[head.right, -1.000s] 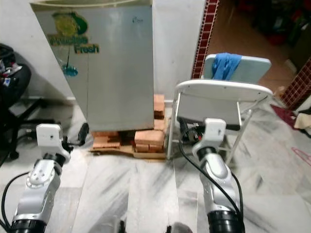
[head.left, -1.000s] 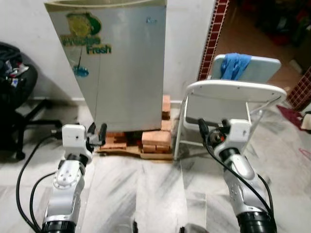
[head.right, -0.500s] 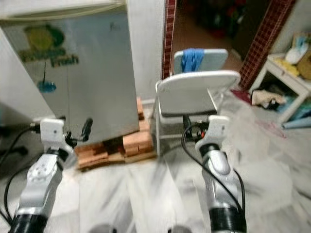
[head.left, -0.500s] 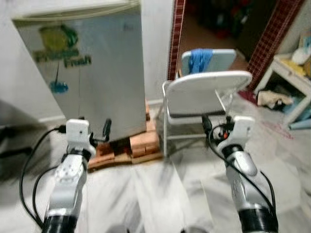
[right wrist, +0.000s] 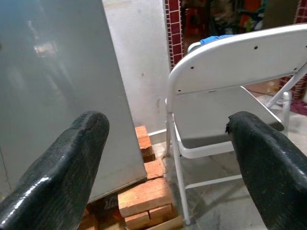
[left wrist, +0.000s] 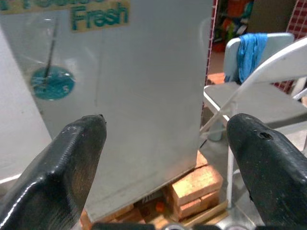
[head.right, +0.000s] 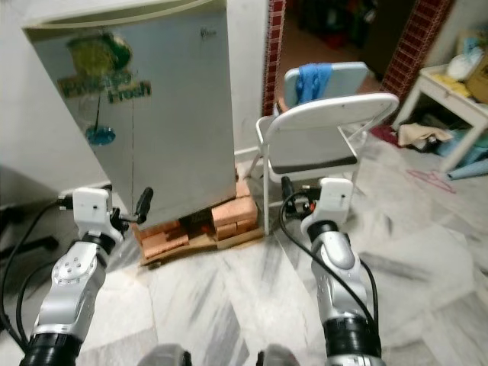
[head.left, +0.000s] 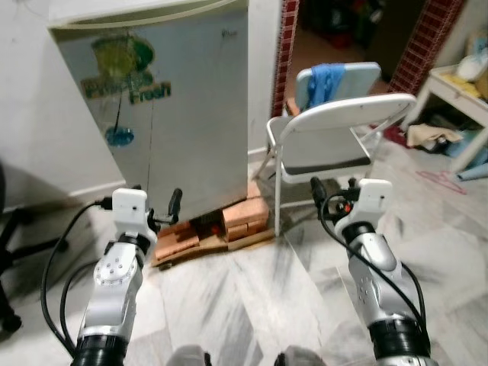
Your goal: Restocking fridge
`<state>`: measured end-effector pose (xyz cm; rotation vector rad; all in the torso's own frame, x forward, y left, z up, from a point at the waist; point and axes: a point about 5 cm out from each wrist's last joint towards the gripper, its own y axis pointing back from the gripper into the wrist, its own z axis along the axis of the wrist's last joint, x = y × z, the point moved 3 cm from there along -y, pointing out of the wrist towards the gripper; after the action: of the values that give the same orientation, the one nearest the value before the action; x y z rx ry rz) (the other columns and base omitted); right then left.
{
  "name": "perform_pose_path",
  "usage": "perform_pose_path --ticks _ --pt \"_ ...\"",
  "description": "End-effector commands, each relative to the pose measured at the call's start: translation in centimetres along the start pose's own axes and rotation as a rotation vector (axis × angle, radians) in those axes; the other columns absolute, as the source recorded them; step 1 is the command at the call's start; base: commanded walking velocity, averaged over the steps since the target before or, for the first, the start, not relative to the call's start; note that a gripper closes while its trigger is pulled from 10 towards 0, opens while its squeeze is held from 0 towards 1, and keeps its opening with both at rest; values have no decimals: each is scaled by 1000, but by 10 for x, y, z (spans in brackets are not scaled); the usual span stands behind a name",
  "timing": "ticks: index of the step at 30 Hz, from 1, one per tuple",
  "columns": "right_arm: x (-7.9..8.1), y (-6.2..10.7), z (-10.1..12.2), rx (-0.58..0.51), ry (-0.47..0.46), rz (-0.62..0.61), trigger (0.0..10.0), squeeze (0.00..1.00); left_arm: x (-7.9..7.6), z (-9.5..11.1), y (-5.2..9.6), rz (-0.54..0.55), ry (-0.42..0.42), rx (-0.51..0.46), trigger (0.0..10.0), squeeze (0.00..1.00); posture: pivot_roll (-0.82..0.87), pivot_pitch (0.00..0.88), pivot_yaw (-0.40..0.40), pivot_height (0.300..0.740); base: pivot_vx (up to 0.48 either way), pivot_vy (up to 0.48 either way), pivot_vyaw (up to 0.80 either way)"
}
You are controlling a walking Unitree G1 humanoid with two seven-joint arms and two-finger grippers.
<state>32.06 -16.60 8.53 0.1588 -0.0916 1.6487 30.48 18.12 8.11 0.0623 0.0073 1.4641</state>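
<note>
— Operator log. What sits ahead of the arms?

— The fridge stands upright, tall axis vertical, door closed and facing me. It is a flat grey metal box with a cream top edge and a green and yellow "Fresh" sticker high on the door. It rests on a stack of orange bricks over a wooden pallet, against a white wall.

— Left side first?

— At the far left edge I see part of a black office chair. My left gripper is raised in front of the fridge's lower door, fingers spread wide, nothing between them. In the left wrist view the door face lies between the two black fingers, well apart from them, no contact.

— And the right?

— My right gripper is also raised, fingers wide apart and empty. It points at the gap where the fridge's right edge meets the bricks and a white folding chair, near but not touching. The chair is smooth painted metal with a curved back. Behind it stands a pale blue chair with a blue cloth draped over its back. A white table shows at the far right. The floor is grey-veined white marble.
</note>
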Motion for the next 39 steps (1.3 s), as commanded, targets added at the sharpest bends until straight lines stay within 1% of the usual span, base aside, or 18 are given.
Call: perform_pose_path --ticks 1,7,12,17,23,36,39 --pt "13 -1 1 -9 -16 29 10000 0 16 -1 5 48 -8 10 10000 0 -31 0 -2 740 0 480 0" --pt "11 3 -8 19 -19 22 10000 0 21 -8 12 55 -19 33 10000 0 -22 0 -8 740 0 480 0" --pt "11 1 -8 18 -21 22 10000 0 19 -8 13 49 -12 32 10000 0 -20 0 -11 740 0 480 0" --pt "12 -1 -6 15 -19 32 10000 0 14 -6 10 19 -1 18 10000 0 -22 0 -12 740 0 480 -628" --pt "11 0 -6 15 -18 29 10000 0 10 -5 11 -12 10 13 10000 0 -23 0 -13 740 0 479 -800" --pt "12 2 -7 17 -14 35 10000 0 11 -6 11 -12 24 21 10000 0 -23 0 -18 740 0 464 -800" --pt "11 1 -7 17 -13 35 10000 0 10 -7 11 -9 29 26 10000 0 -22 0 -19 740 0 477 -379"
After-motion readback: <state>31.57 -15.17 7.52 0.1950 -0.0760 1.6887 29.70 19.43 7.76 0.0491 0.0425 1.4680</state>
